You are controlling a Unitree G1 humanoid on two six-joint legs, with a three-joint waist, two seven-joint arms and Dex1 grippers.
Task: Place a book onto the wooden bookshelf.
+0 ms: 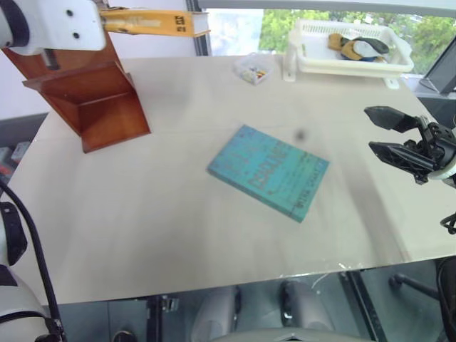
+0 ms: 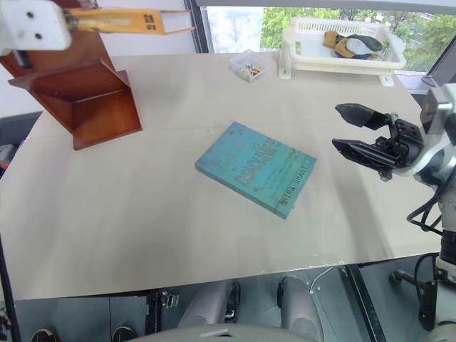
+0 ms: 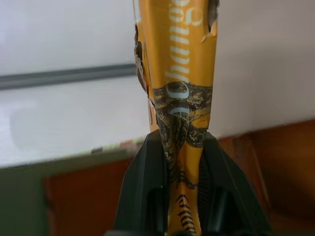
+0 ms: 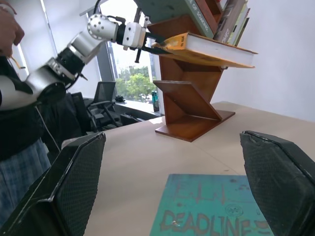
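Left wrist view, left gripper (image 3: pixel 184 196) pinching glossy yellow book (image 3: pixel 179 73) (flat slab), right gripper (image 2: pixel 349 128) spread.

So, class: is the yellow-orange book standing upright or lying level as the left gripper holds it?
Roughly level. The book lies flat, cover up, beside the wooden bookshelf, pinched at one end by the left gripper.

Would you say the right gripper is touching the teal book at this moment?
Apart. The right eye view shows the right gripper, jaws open, off to the side of the teal book, with bare table between them.
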